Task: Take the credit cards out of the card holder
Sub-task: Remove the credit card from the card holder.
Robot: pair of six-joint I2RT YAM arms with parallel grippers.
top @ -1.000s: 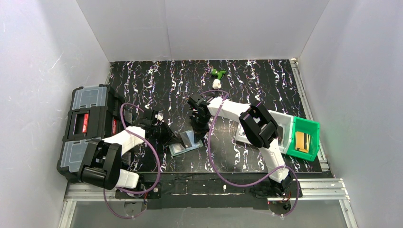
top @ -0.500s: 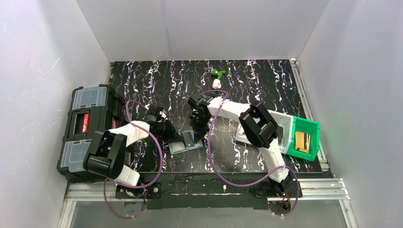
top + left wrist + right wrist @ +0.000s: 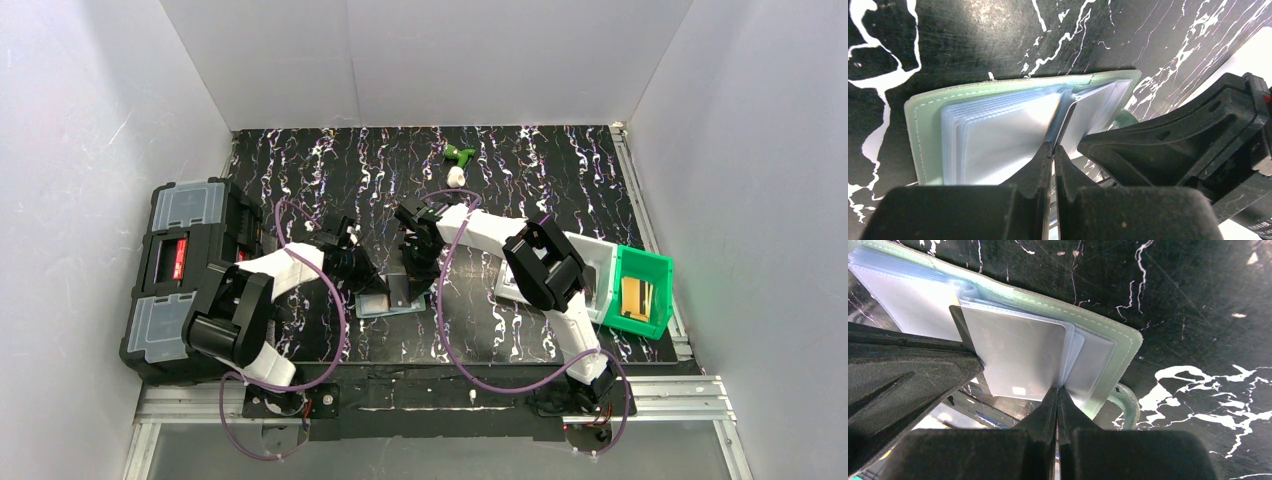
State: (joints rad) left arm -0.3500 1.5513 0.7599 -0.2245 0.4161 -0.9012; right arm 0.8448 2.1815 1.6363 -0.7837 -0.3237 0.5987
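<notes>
The left fingers [image 3: 1039, 167], pressed together, pinched the edge of a card in the clear sleeves [image 3: 998, 135] of the open card holder [image 3: 923, 125], which lay flat on the table [image 3: 973, 40]. The right fingers [image 3: 1049, 410], also pressed together, pinched a clear sleeve [image 3: 1015, 352] at its edge. Judged risk: slipping tips would drag the holder.

Card holder [image 3: 380, 307] on table [image 3: 540, 180], toolbox [image 3: 180, 265] left

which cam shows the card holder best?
Left wrist: the card holder lies open, nearly whole in frame, clear sleeves fanned. Right wrist shows one half and part of the other. Top external shows it small and partly covered.
</notes>
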